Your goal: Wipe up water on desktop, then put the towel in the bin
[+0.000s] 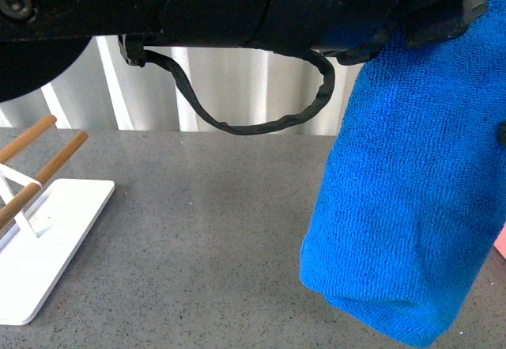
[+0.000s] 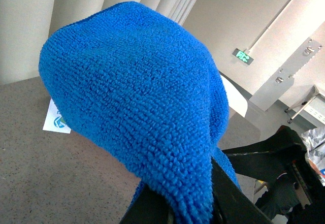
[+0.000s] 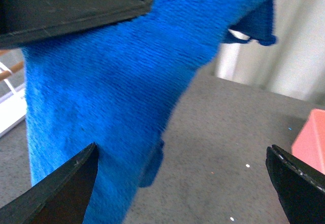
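Observation:
The blue towel hangs in a long fold above the speckled grey desktop, on the right of the front view. My left gripper is shut on its upper end. In the left wrist view the towel bulges over the black jaws of the left gripper, which pinch it. My right gripper is open, with the towel hanging just past one fingertip and nothing held. A corner of the pink bin shows beyond the other fingertip, standing on the desktop.
A flat white tray with wooden rods sits at the left of the desktop. A black cable loops under the arm. A small white card lies on the surface behind the towel.

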Tool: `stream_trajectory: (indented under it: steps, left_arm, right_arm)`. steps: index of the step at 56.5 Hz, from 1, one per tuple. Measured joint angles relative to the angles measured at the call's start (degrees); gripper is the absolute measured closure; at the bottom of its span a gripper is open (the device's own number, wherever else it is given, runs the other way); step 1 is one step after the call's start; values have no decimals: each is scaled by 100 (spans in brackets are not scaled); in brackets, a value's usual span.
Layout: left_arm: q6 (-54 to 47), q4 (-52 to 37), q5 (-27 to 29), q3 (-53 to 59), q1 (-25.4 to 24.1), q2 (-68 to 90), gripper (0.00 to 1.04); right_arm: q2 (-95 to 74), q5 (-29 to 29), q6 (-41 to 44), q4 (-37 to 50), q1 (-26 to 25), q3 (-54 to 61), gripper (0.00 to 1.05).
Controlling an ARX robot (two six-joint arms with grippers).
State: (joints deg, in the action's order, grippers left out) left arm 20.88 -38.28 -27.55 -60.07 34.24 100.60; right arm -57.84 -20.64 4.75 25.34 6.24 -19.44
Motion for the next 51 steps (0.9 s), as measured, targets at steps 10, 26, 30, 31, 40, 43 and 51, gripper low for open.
stream_trajectory:
  steps: [10,26,30,31,40,43,51]
  left_arm:
    - [52,-7,-4,0,11,0,99]
    - [70,-13,2,2,-9,0,99]
    - [81,-33,2,11,-11,0,99]
    - [81,-35,2,13,-11,0,99]
    - [90,-39,20,39,-24,-4,99]
    - [90,-39,20,44,-35,-9,99]
    - [90,-37,17,57,-68,-24,99]
  right_arm:
    - [-649,-275,-151,654,254,-195,7]
    - [-1401,-238,-334,1056,413,-551,13]
    - [-1456,-221,-354,1115,466,-553,22]
    - [-1467,-201,-356,1134,492,-553,25]
    - [-1488,-140,-374,1224,603,-553,47]
    - [-1493,-125,-376,1248,627,-553,54]
    - [-1493,-90,-374,1281,645,-553,73]
